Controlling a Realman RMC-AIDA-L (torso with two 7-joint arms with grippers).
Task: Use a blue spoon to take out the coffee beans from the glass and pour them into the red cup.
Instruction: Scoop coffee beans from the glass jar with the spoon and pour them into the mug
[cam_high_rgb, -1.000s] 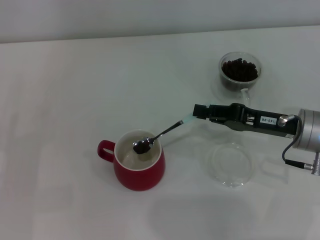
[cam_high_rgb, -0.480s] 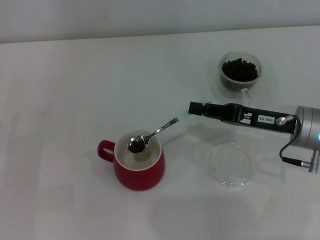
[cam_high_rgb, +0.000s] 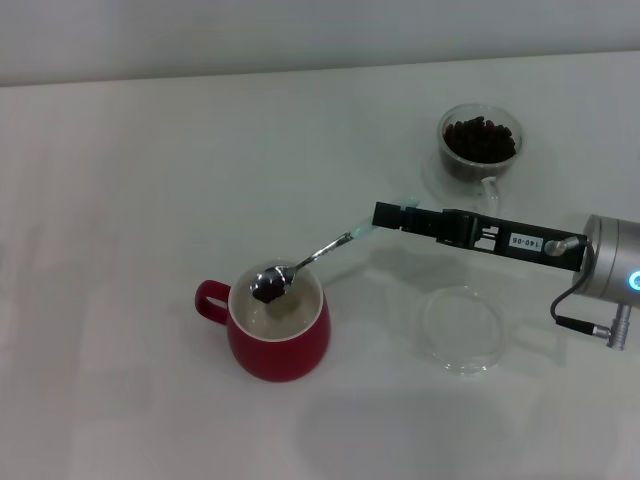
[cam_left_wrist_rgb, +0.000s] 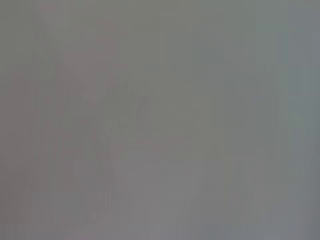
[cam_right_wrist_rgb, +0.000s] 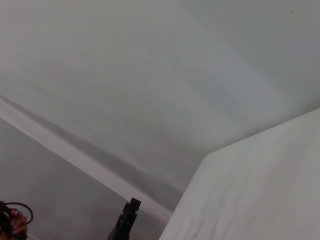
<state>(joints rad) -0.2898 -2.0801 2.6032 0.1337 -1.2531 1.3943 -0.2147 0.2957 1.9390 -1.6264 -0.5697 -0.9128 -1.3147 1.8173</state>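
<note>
The red cup (cam_high_rgb: 279, 341) stands at the front left of the white table, its loop handle to the left. My right gripper (cam_high_rgb: 390, 216) reaches in from the right and is shut on the pale blue handle of the blue spoon (cam_high_rgb: 318, 255). The spoon's metal bowl hangs over the cup's mouth with a few dark coffee beans (cam_high_rgb: 267, 288) in it. The glass (cam_high_rgb: 481, 143) stands at the back right, holding a heap of coffee beans (cam_high_rgb: 480, 136). The left gripper is out of view.
A flat clear round saucer (cam_high_rgb: 460, 328) lies on the table right of the red cup, below my right arm. The table's far edge meets a pale wall. The wrist views show mostly blank wall and table surface.
My right gripper has moved up and a little left, carrying the spoon's bowl from the middle of the cup's mouth toward its back left rim. The beans stay in the spoon.
</note>
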